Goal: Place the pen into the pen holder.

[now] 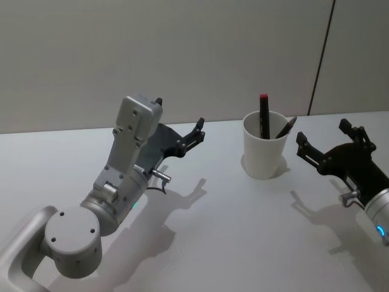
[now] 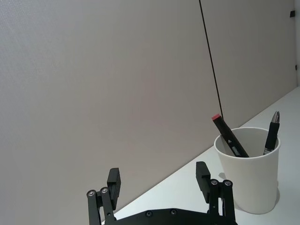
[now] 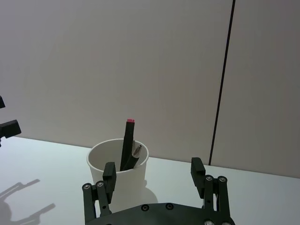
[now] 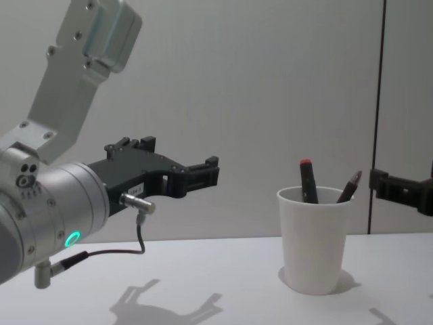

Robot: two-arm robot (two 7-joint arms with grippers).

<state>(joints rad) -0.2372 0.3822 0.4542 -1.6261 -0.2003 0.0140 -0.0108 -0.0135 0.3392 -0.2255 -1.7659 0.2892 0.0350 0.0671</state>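
Note:
The pen holder (image 1: 265, 151) is a white paper cup standing upright on the table, also seen in the chest view (image 4: 314, 240). Two pens lean inside it: a black pen with a red cap (image 1: 264, 115) and a dark pen with a silvery tip (image 1: 286, 127). My left gripper (image 1: 199, 130) hovers above the table to the cup's left, open with nothing in it (image 2: 158, 180). My right gripper (image 1: 323, 132) hovers to the cup's right, also open with nothing held (image 3: 153, 169). Both point toward the back wall and stand apart from the cup.
The white table (image 1: 231, 231) carries the shadows of both arms. A pale wall (image 1: 182, 55) with a dark vertical seam (image 1: 321, 55) rises close behind the table's far edge.

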